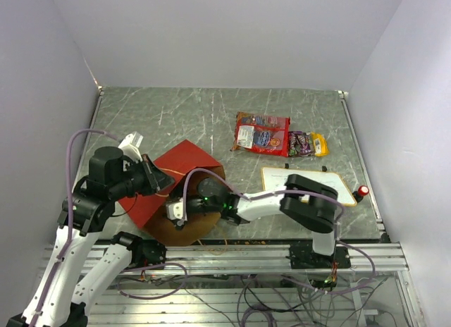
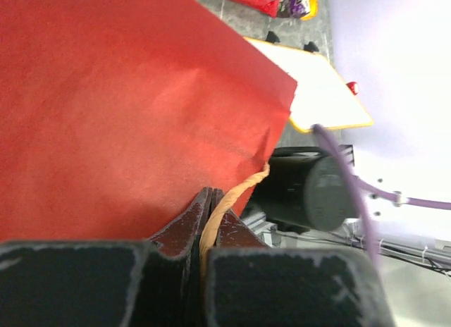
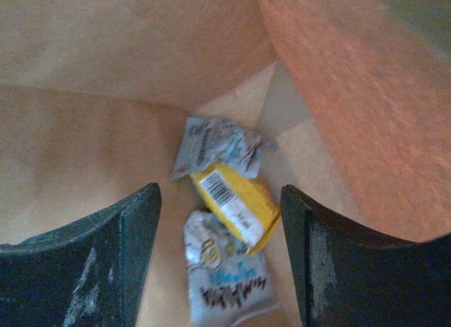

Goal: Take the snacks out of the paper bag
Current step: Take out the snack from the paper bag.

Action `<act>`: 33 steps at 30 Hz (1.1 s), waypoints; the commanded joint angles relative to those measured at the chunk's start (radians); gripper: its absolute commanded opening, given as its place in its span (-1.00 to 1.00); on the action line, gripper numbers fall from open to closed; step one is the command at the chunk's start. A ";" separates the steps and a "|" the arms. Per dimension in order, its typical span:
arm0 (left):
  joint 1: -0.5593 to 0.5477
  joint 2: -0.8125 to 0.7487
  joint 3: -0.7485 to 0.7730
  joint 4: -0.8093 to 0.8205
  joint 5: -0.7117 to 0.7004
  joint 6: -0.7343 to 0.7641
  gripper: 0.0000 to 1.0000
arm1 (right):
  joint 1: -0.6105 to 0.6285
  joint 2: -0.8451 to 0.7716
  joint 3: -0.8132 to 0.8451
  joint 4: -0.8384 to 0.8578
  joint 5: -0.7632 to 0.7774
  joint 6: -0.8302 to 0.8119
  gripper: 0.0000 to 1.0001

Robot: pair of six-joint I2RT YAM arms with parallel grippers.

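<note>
— Deep inside the paper bag [image 1: 180,165], just ahead of the right pincer [image 3: 218,196]: three snacks lie on the brown kraft lining. The bag rests on its side on the counter [image 1: 176,115]. The pincer's jaws stand wide, with nothing between them.

— Which packet is first in line?

— A pale blue-white packet [image 3: 229,278], nearest the pincer and almost centred in the gap. Its long axis runs roughly along the line of reach, so its narrow width faces the two fingers. A yellow packet [image 3: 236,204] touches its far end, skewed toward the right-hand finger. Beyond that, a second pale packet [image 3: 215,147] sits by the bag's far fold.

— And the other arm?

— The left pincer [image 2: 211,218] is clamped tight on the bag's loop handle [image 2: 236,189], outside the mouth, apparently propping it open. Only the right arm is within reach of the packets.

— What does the next move need?

— Probably a short advance, then a squeeze across the near packet's width. The risk is catching the yellow one's corner as well.

— Anything out already?

— Well behind the right pincer, on the open counter, lies a large red bag [image 1: 262,133]. A dark purple-brown packet [image 1: 299,144] and another yellow one [image 1: 319,144] lie just beside it.
</note>
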 commanded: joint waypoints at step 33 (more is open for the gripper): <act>-0.003 -0.046 0.040 -0.013 -0.041 -0.082 -0.86 | -0.004 0.449 0.400 0.136 0.279 -0.164 -0.43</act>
